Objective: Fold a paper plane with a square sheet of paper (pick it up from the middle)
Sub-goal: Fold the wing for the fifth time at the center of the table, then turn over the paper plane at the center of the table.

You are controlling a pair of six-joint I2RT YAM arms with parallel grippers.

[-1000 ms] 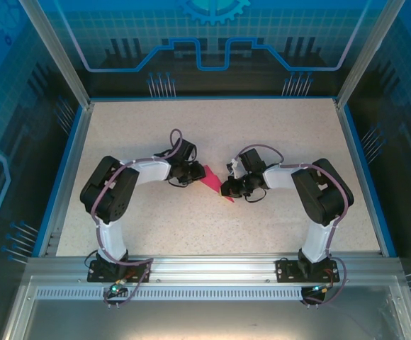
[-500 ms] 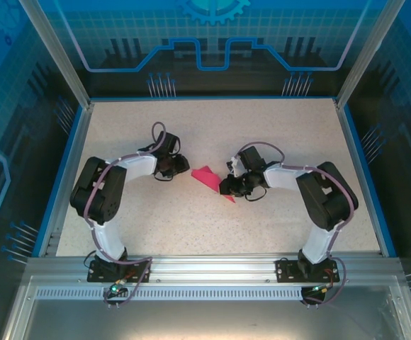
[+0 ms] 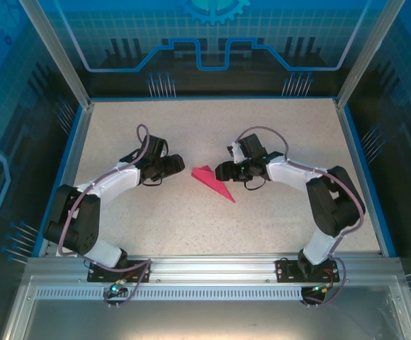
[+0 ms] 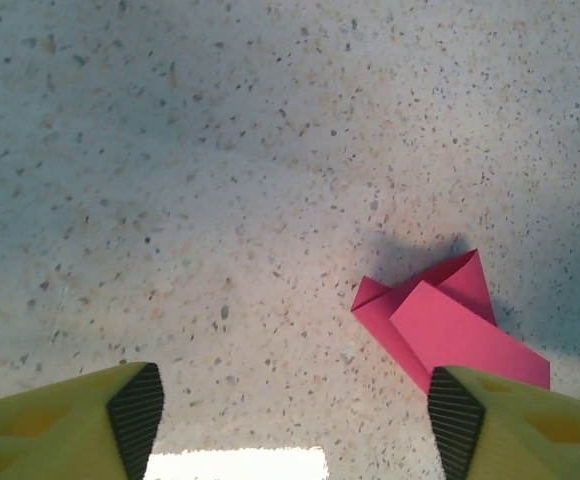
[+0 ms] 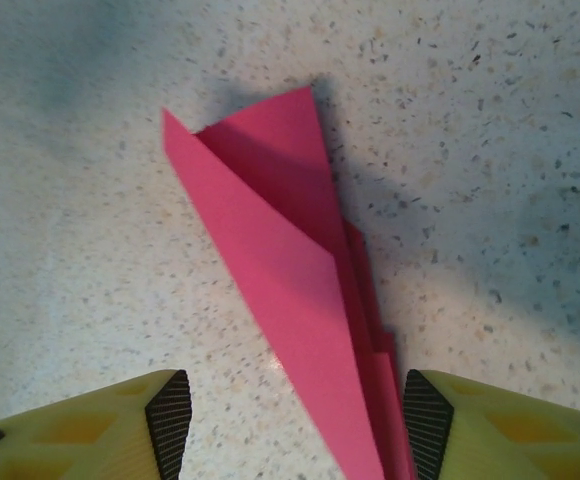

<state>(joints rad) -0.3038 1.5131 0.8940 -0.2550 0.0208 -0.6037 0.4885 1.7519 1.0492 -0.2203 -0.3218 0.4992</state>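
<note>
- Lying flat on the speckled worktop (image 3: 156, 212), the magenta paper plane (image 3: 211, 182) rests free, with no fingers closed on it.
- The left gripper (image 3: 180, 165) sits just left of the plane's blunt tail, clear of it, its fingers (image 4: 135, 420) spread wide with bare worktop between them.
- The right gripper (image 3: 220, 171) sits just right of the plane, its fingers (image 5: 170, 415) parted and raised clear of the plane's folded layers.

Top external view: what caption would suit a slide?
Paper plane lying on the table between open left end effector and right end effector.
</note>
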